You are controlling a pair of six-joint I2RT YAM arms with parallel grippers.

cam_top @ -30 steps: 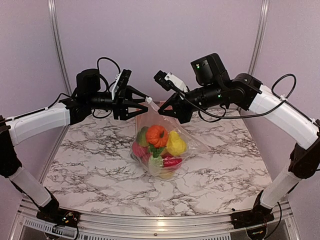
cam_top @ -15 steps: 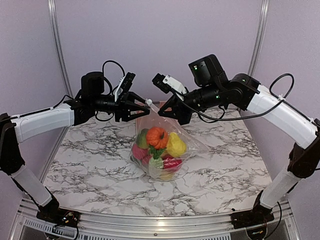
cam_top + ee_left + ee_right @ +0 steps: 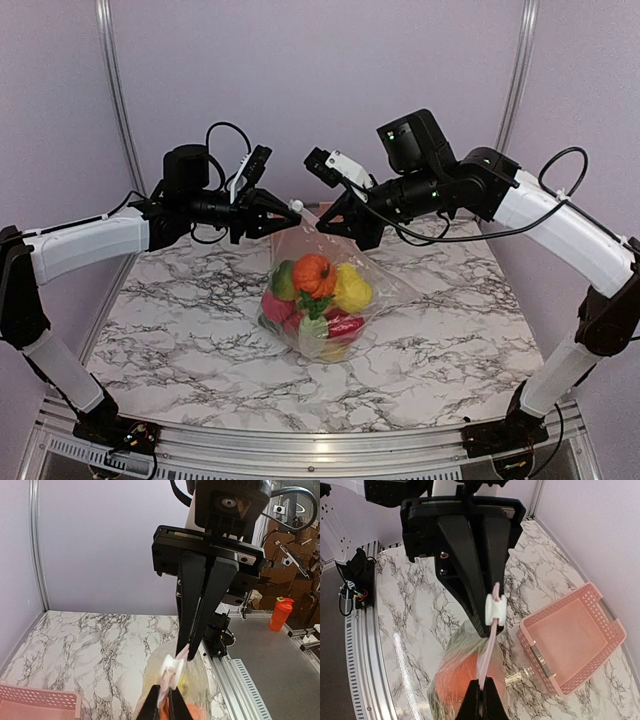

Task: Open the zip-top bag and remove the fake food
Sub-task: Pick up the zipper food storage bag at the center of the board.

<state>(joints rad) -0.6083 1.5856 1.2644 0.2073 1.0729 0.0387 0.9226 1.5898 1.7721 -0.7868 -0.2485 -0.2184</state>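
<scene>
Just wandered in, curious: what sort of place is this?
Likely a robotics lab test cell: a left arm and right arm bolted to a marble-patterned table, aluminium frame posts, cardboard boxes beyond.

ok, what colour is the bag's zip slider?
White; the slider shows best in the right wrist view.

Left wrist view: bag (image 3: pixel 200 680) blurred and cut by the bottom edge; food (image 3: pixel 192 714) just an orange-yellow smear; basket (image 3: pixel 37 702) clipped at the corner; left gripper (image 3: pixel 164 692) shows tips only. Right wrist view: bag's lower part off-frame, food an orange blur through plastic, right gripper (image 3: pixel 482 682) tips only. From above: lower food pieces buried under the pile; slider (image 3: pixel 297 205) small but visible.
</scene>
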